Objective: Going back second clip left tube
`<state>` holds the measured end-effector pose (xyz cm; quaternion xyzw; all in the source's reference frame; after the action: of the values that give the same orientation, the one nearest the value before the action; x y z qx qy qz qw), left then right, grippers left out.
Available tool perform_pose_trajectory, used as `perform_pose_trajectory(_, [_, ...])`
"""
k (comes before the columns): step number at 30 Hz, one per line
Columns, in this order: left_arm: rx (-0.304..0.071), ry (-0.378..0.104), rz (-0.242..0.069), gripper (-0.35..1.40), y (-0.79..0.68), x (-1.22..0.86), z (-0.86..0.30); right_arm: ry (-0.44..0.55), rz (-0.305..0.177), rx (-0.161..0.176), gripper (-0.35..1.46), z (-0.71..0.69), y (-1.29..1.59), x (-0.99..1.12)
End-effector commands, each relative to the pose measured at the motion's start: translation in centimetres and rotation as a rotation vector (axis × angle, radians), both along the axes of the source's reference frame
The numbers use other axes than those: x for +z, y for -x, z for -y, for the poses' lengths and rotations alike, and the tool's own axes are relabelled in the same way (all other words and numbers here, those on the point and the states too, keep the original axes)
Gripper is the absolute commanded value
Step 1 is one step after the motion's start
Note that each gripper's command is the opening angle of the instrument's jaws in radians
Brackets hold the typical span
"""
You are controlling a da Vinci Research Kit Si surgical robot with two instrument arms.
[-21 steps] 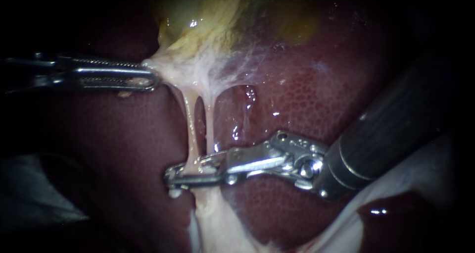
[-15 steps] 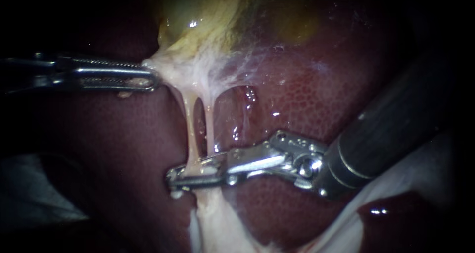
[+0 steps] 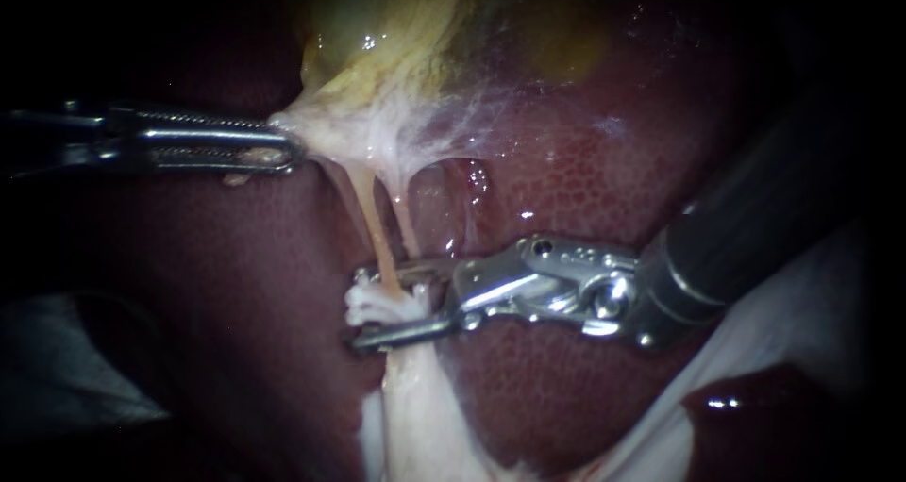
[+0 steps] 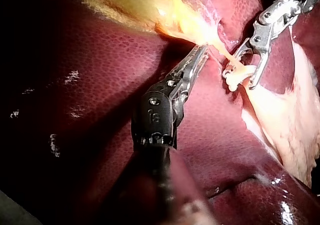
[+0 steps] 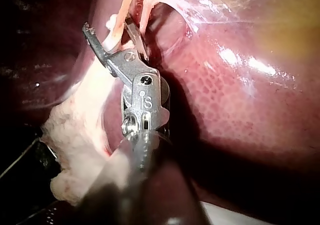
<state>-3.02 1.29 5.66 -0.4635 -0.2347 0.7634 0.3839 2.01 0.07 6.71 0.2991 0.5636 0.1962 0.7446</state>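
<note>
Stamped marks on left instrument [image 4: 202,51], right instrument [image 5: 111,35]; nothing else.

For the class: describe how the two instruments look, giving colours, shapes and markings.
Left instrument: long, narrow silver jaws with fine teeth, on a black wrist with small screws. Right instrument: slim silver jaws on a shiny hinged wrist, then a dark shaft with pale rings.

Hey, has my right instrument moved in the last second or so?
Yes. In the endoscope view the right instrument has drawn back rightward and slightly up, its jaws now open, judged against the left instrument, which stays shut on pale tissue.
</note>
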Motion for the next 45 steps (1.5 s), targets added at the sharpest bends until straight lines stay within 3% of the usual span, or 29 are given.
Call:
perform_pose_trajectory(1, [0.0, 0.0, 0.0, -0.35, 0.0, 0.0, 0.0, 0.014, 0.003, 0.005, 0.5, -0.03, 0.06, -0.04])
perform_pose_trajectory(4, [-0.002, 0.001, -0.002, -0.35, -0.01, -0.01, 0.0, 0.036, 0.022, 0.003, 0.5, -0.07, 0.2, -0.12])
perform_pose_trajectory(10, [-0.002, 0.001, -0.002, -0.35, -0.01, 0.0, -0.01, 0.095, 0.049, -0.038, 0.5, -0.07, 0.47, -0.2])
perform_pose_trajectory(16, [-0.001, 0.001, -0.001, -0.35, -0.02, 0.01, -0.01, 0.124, 0.036, -0.054, 0.5, -0.06, 0.71, -0.27])
perform_pose_trajectory(21, [-0.003, 0.002, -0.003, -0.35, -0.04, 0.01, -0.01, 0.213, 0.04, -0.065, 0.5, -0.13, 1.02, -0.45])
perform_pose_trajectory(27, [-0.002, 0.002, -0.003, -0.35, -0.04, 0.03, -0.02, 0.31, 0.116, -0.112, 0.5, -0.23, 1.38, -0.7])
perform_pose_trajectory(34, [-0.003, 0.003, -0.004, -0.35, -0.02, 0.05, -0.02, 0.335, 0.139, -0.101, 0.5, -0.37, 1.63, -0.86])
perform_pose_trajectory(45, [-0.003, 0.02, -0.006, -0.35, 0.3, 0.52, 0.06, 0.339, 0.138, -0.102, 0.5, -0.38, 1.66, -0.88])
